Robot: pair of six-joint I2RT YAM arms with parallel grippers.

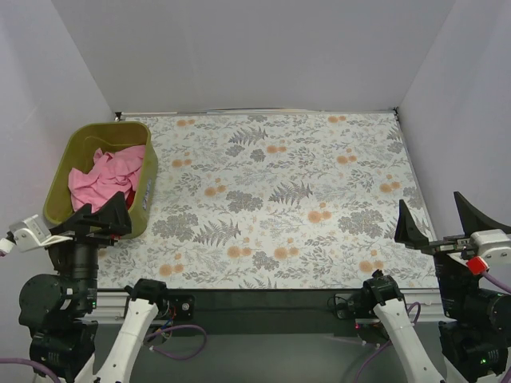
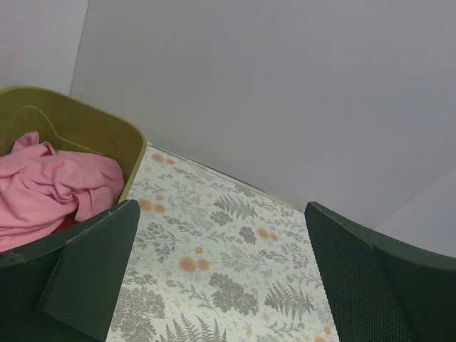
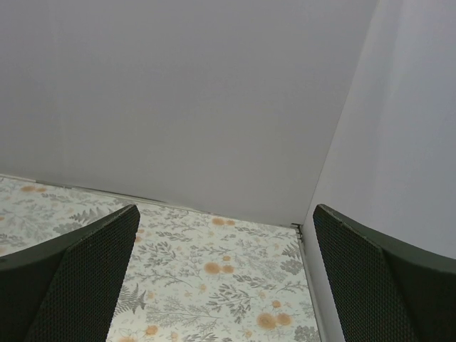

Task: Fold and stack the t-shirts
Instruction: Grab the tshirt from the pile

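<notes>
Plain pale-grey walls close in a table covered with a flat printed sheet of grey ferns and small orange blossoms, and a black rail runs along its near edge. At the far left stands an olive-green tub of smooth plastic, oblong with rounded corners. Both t-shirts lie inside it. The pink t-shirt is on top, a soft crumpled heap of deep folds that fills most of the tub. The red t-shirt shows only as a thin sliver beneath it (its shape cannot be made out). The left gripper hangs over the tub's near end, above the cloth and not touching it, its dark green fingers spread wide and holding nothing. Their inner faces have a fine mesh texture. The right gripper sits at the near right edge of the table, well apart from the tub, its jaws likewise wide and empty. Purple cables loop near the arm bases.
</notes>
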